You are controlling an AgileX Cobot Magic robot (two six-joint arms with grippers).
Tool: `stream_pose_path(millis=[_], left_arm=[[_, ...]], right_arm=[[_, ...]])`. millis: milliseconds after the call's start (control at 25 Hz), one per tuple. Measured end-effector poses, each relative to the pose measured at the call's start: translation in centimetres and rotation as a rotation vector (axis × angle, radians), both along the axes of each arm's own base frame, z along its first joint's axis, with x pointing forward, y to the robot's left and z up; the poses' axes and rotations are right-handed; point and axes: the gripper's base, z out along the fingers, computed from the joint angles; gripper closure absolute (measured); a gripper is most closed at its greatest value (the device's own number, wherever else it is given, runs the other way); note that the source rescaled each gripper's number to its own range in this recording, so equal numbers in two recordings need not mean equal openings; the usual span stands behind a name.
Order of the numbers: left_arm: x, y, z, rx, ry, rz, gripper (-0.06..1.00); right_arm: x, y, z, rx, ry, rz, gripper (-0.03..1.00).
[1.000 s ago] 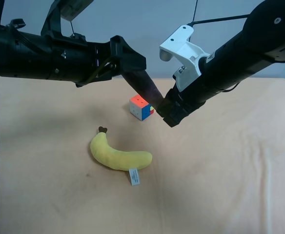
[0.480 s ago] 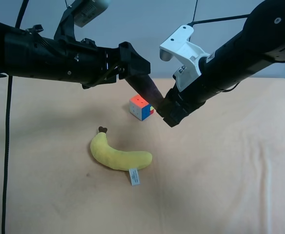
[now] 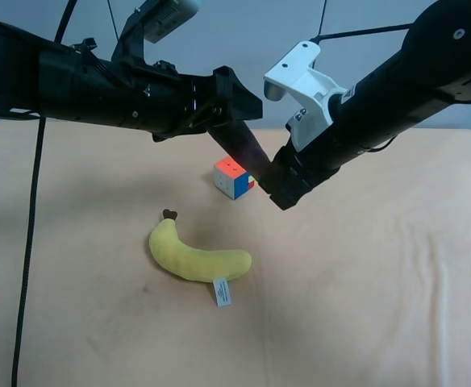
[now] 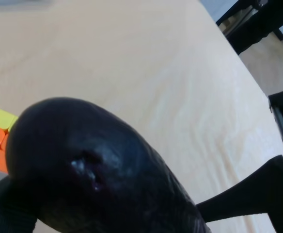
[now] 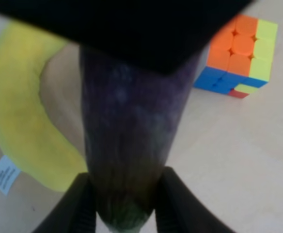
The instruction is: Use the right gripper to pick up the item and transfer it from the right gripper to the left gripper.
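The item, a dark purple eggplant (image 3: 243, 149), hangs tilted above the table between both arms. My right gripper (image 3: 277, 189) is shut on its lower, greenish stem end; in the right wrist view the eggplant (image 5: 129, 131) runs up from between the two fingers (image 5: 81, 206). My left gripper (image 3: 242, 109) stands open around the upper dark end. In the left wrist view that rounded tip (image 4: 93, 160) fills the lower left of the picture, with one finger (image 4: 248, 204) set off to its side. The left gripper's black body (image 5: 132, 29) covers the eggplant's far end in the right wrist view.
A yellow plush banana (image 3: 191, 256) with a white tag lies on the tan table (image 3: 364, 282) below the arms. A multicoloured puzzle cube (image 3: 232, 177) sits just behind it, under the eggplant. A black cable hangs at the exterior high view's left.
The left arm has slid to the right, bringing its open jaws further over the eggplant's upper end. The right arm and the eggplant have stayed still.
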Motion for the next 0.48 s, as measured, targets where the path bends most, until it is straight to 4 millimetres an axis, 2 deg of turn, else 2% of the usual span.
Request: stream_pose_path(millis=[320, 480], left_arm=[[0.8, -0.5, -1.3, 0.023, 0.023, -0.005, 0.09], [1.0, -0.6, -1.0, 0.020, 0.013, -0.006, 0.11]], right_arm=[[0.0, 0.0, 0.0, 0.000, 0.000, 0.000, 0.97], [0.0, 0.0, 0.0, 0.000, 0.000, 0.000, 0.97]])
